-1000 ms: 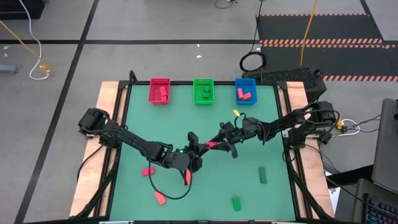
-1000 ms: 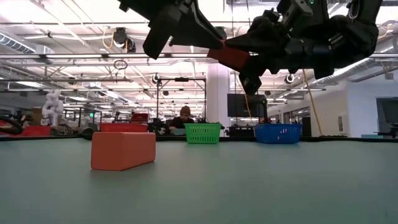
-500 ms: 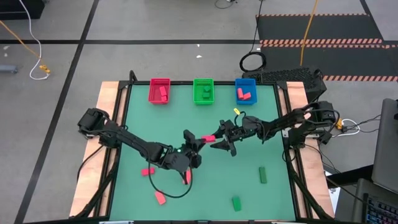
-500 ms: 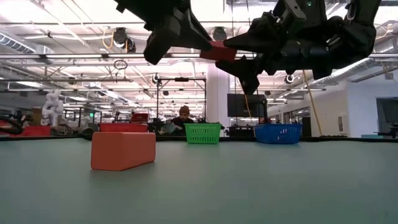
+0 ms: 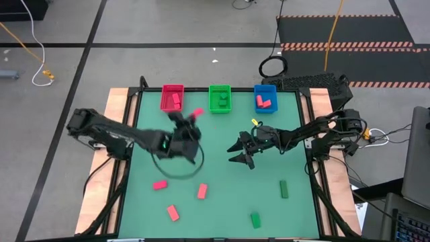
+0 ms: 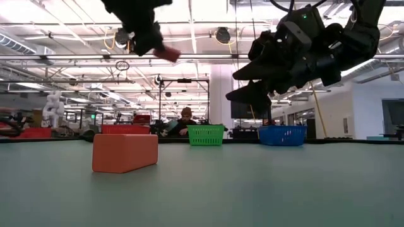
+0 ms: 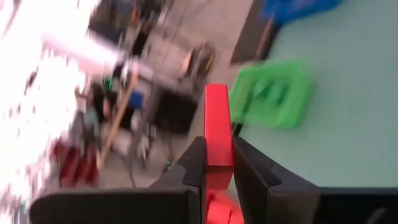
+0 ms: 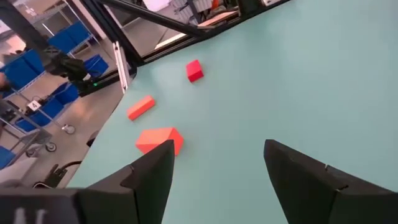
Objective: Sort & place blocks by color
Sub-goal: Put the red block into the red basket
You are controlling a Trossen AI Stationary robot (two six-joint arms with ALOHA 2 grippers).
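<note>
My left gripper [image 5: 190, 119] is shut on a red bar block [image 5: 197, 112], high above the table just right of the red bin [image 5: 173, 98]. The bar also shows in the left wrist view [image 7: 217, 124] and the low view [image 6: 167, 53]. My right gripper [image 5: 236, 148] is open and empty above the table's middle, its fingers spread wide [image 8: 217, 174]. Three red blocks [image 5: 159, 185] [image 5: 201, 191] [image 5: 173, 213] and two green blocks [image 5: 283, 189] [image 5: 255, 219] lie flat on the table's near half. My left gripper pinches the red bar's two long sides [image 7: 217, 163] between its two fingers, near the bar's back end. The bar runs along the fingers and sticks out past their tips. The fingers point toward the table's far right. The bar is lifted clear of the table.
The red bin, the green bin [image 5: 220, 98] and the blue bin [image 5: 265, 98] stand in a row at the far edge, each with blocks inside. The two arms reach in from the table's left and right sides. A cable loop [image 5: 178, 161] hangs under the left arm.
The red bar was between both grippers at the table's middle; now my left gripper alone has it. My left gripper has carried it toward the far left, up to the red bin's right side. My right gripper has stayed near the middle, without the bar.
</note>
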